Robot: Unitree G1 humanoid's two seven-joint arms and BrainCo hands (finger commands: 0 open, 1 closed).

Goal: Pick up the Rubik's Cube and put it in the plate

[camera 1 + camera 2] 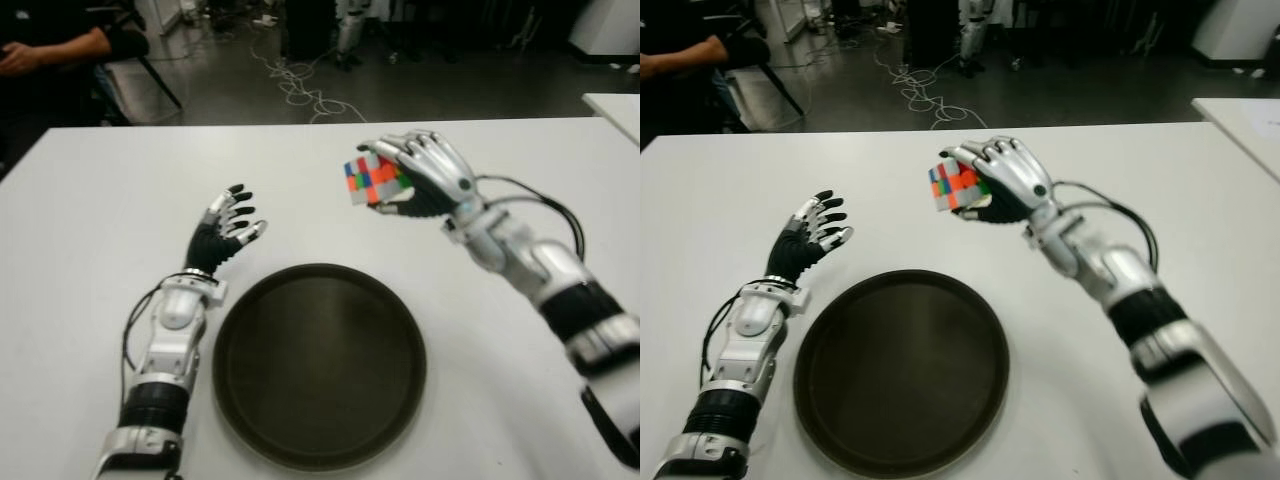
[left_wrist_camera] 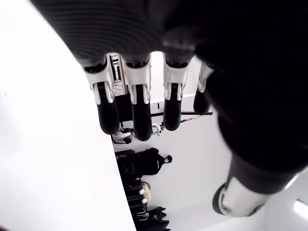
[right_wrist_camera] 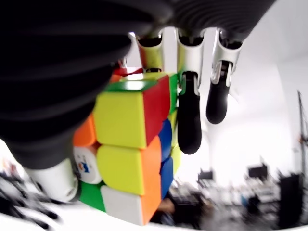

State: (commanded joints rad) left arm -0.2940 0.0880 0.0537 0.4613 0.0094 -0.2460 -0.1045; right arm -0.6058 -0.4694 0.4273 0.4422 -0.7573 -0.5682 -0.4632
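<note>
My right hand [image 1: 405, 175] is shut on the Rubik's Cube [image 1: 366, 180], holding it in the air above the white table, just beyond the far right rim of the plate. In the right wrist view the multicoloured cube [image 3: 130, 154] fills the palm, with fingers [image 3: 188, 120] curled over its far side. The plate [image 1: 318, 362] is round and dark brown, lying near the table's front edge between both arms. My left hand [image 1: 228, 228] shows to the left of the plate, fingers spread and holding nothing.
The white table [image 1: 120, 200] spreads wide around the plate. A second white table's corner [image 1: 615, 105] shows at the far right. Beyond the far edge are a dark floor with loose cables [image 1: 300, 85] and a seated person's arm [image 1: 60, 48] at the far left.
</note>
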